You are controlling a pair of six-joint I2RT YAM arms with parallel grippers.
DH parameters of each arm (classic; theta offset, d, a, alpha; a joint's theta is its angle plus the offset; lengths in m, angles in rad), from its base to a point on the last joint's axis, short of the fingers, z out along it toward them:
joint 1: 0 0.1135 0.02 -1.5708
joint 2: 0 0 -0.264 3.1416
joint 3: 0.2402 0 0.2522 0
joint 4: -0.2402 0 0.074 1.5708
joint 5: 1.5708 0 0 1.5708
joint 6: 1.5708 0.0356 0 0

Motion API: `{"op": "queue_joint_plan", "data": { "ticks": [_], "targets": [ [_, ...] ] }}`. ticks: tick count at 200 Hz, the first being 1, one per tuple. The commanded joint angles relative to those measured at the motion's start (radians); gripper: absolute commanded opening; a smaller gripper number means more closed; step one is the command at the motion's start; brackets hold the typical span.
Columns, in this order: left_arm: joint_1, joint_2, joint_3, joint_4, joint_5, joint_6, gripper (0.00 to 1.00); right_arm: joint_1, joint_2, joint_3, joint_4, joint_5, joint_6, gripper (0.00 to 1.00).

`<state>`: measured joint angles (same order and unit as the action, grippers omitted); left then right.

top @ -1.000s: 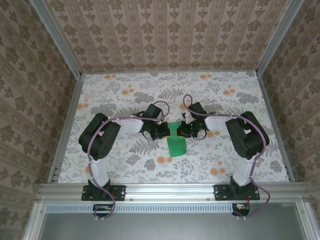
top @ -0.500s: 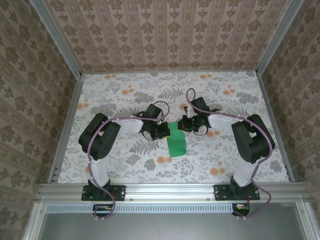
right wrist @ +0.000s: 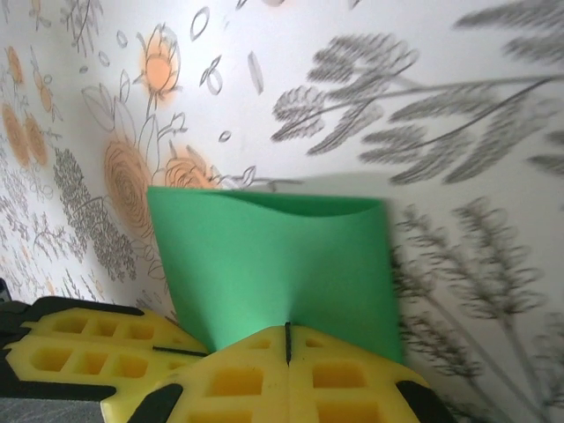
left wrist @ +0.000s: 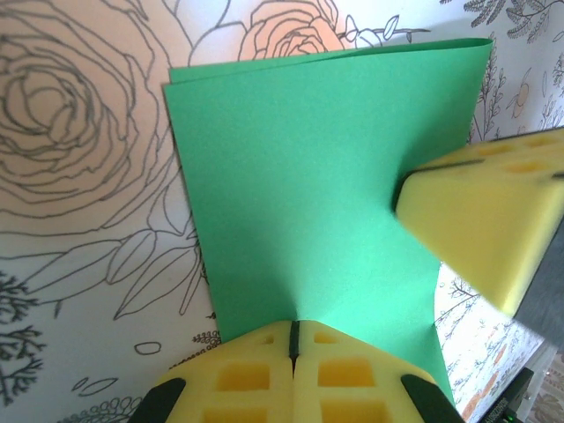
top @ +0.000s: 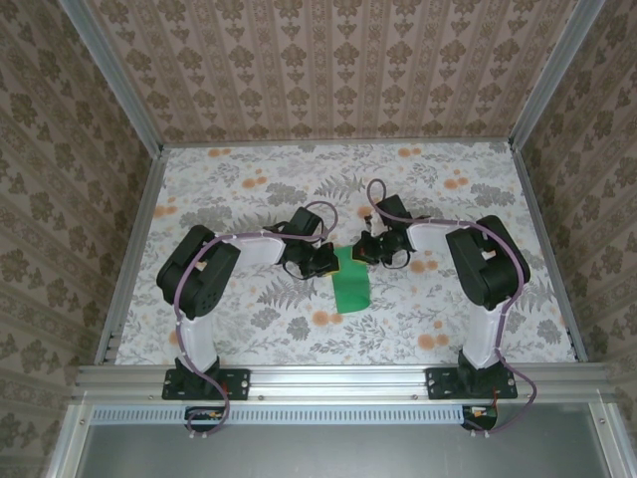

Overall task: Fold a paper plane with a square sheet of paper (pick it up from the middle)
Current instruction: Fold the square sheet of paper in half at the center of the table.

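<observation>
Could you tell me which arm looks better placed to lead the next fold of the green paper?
Probably right: the right end effector is shut on the green paper's far end, while the left end effector pinches its left edge, suiting it as anchor.

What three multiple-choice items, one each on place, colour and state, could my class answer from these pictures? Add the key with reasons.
1. Where is the green paper?
A. between the left tool and the right tool
B. at the far left corner
C. on the front rail

2. What colour are the left tool's pads?
A. black
B. yellow
C. white

3. How does the right tool stand?
A. wide open
B. shut on nothing
C. shut on the green paper

Key: 1 A, the top view shows the paper between them. 2 B, the left wrist view shows yellow foam. 3 C, in the right wrist view its pads meet on the paper's edge.
</observation>
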<state>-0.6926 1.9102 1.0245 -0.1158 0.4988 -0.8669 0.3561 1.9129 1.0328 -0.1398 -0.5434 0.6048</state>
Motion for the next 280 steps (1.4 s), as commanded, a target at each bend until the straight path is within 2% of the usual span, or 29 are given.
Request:
{"op": "queue_joint_plan", "data": {
  "ticks": [1,44,88,143,190,280],
  "targets": [
    [-0.019,0.121,-0.108,-0.269,-0.109,0.022,0.00,-0.052,0.012,0.000,-0.022,0.083,-0.024,0.03],
    [-0.021,0.121,-0.105,-0.267,-0.108,0.023,0.00,-0.069,-0.003,0.053,-0.050,0.100,-0.019,0.03],
    [-0.022,0.122,-0.096,-0.272,-0.109,0.029,0.00,0.007,-0.092,0.052,-0.048,0.095,-0.016,0.03],
    [-0.024,0.124,-0.097,-0.275,-0.106,0.024,0.00,0.027,0.023,0.067,-0.002,0.045,0.034,0.03],
    [-0.027,0.119,-0.101,-0.280,-0.107,0.034,0.00,0.003,0.078,0.097,0.020,0.041,0.057,0.04],
    [-0.031,0.118,-0.109,-0.278,-0.109,0.034,0.00,-0.065,0.040,0.106,0.021,0.167,0.130,0.03]
  ]
}}
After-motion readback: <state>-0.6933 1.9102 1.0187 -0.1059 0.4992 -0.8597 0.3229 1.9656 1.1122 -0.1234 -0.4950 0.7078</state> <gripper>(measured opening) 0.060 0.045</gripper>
